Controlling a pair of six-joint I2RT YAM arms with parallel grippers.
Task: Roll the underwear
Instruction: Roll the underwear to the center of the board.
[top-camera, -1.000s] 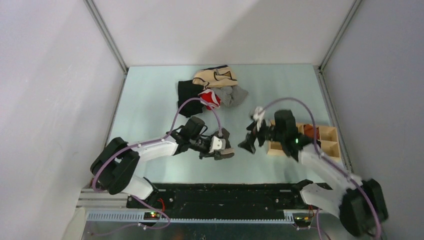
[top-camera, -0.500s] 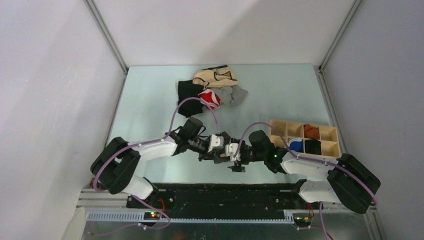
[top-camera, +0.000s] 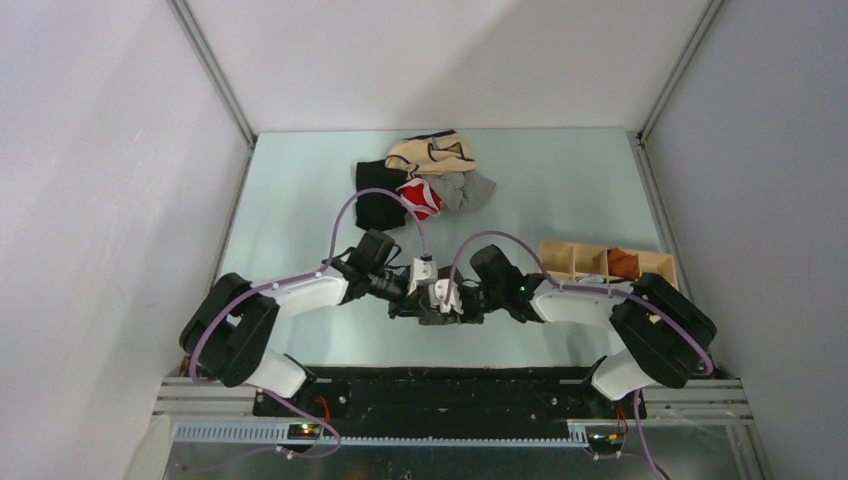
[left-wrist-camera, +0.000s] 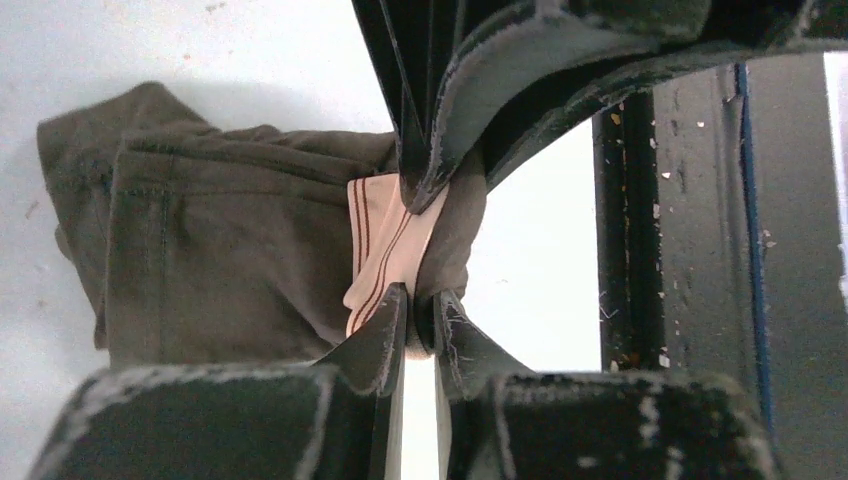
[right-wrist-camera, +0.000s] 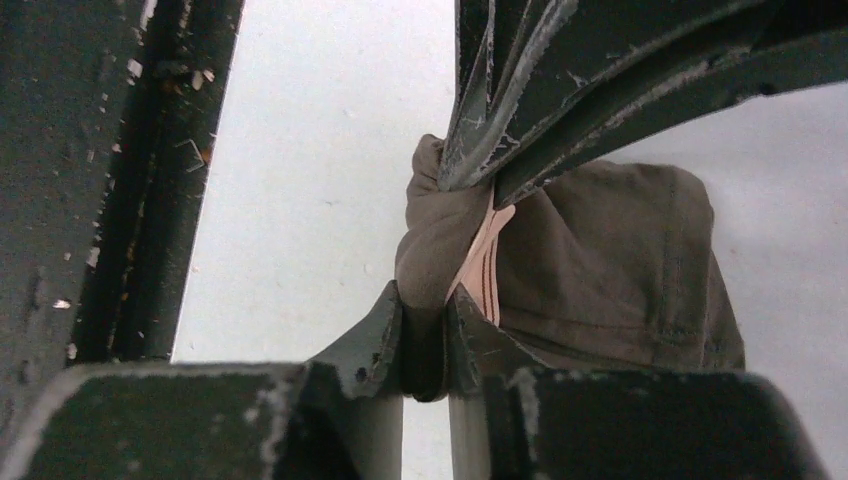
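The underwear (left-wrist-camera: 230, 260) is a bunched olive-brown bundle on the pale table, and a fold of its cream waistband (left-wrist-camera: 378, 235) with thin brown stripes shows. My left gripper (left-wrist-camera: 422, 312) is shut on a fold at the bundle's near end. Right against it, my right gripper (right-wrist-camera: 426, 335) is shut on the same fold, with the underwear (right-wrist-camera: 610, 270) spreading to its right. The two pairs of fingers face each other, tip to tip. In the top view both grippers (top-camera: 428, 306) (top-camera: 452, 306) meet near the table's front middle and hide most of the bundle.
A heap of other garments lies at the back: beige with dark trim (top-camera: 432, 152), black (top-camera: 376, 190), red and white (top-camera: 420, 197), grey (top-camera: 470, 190). A wooden divided box (top-camera: 600, 262) stands at the right, partly behind my right arm. A black rail (top-camera: 450, 385) runs along the near edge.
My right arm has swung left from beside the wooden box to the left gripper and shut on the underwear. The left gripper has kept its grip and shifted slightly left.
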